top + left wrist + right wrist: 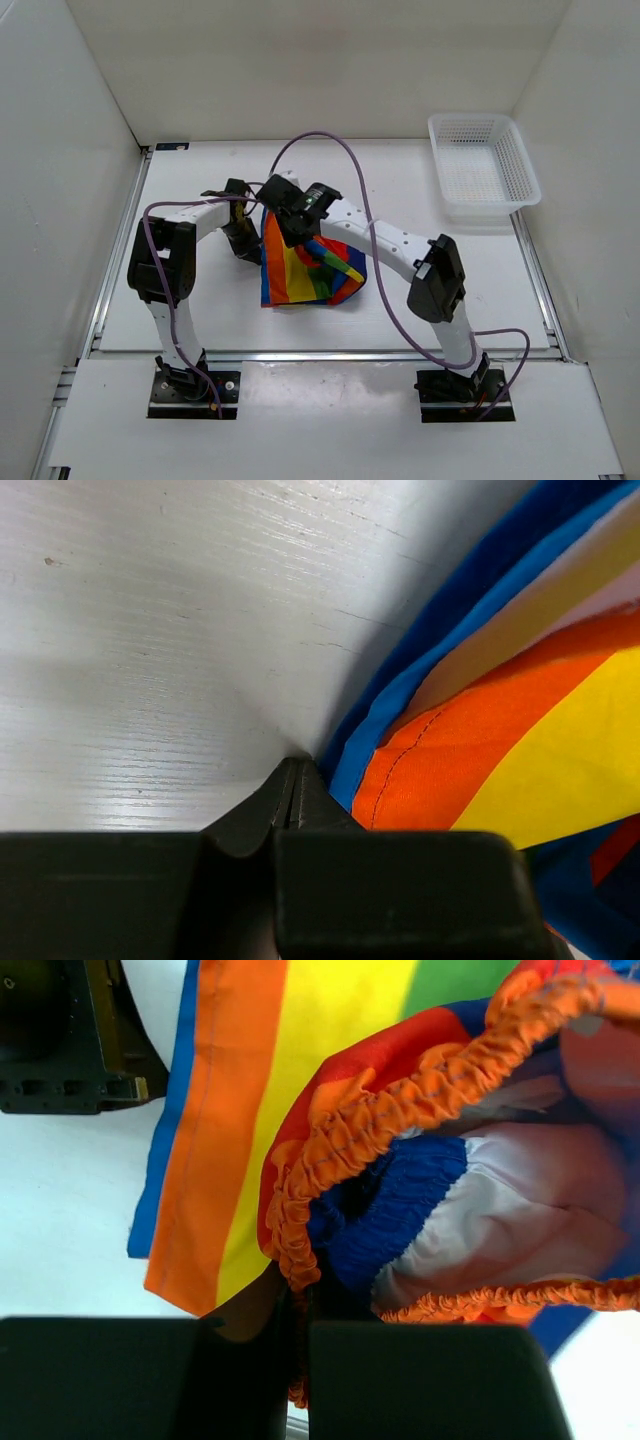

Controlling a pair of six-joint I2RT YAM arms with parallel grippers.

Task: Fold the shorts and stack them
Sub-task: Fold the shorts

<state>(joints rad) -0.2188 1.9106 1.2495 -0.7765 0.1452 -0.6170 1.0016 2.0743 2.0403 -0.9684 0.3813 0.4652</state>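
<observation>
The flat white surface is carrying everything. Two white-and-black arms, left and right, are reaching in and meeting over the soft rainbow-striped fabric shorts, which are lying crumpled at mid-surface. The shorts' stripes and straight blue-edged left side are running near to far, so the long axis is pointing away from the arm bases. The gathered orange waistband is gaping open on their right half. A white mesh plastic basket is sitting well apart, to the far right of the shorts.

The top view is giving the whole outline but hiding the fingertips under the wrists. The right wrist view is showing the right pincer clenched on the shorts' waistband, its elastic running down between the fingers. The left wrist view is showing the left pincer pressed closed, tips on the surface touching the shorts' blue hem. Whether it is pinching cloth cannot be told.
</observation>
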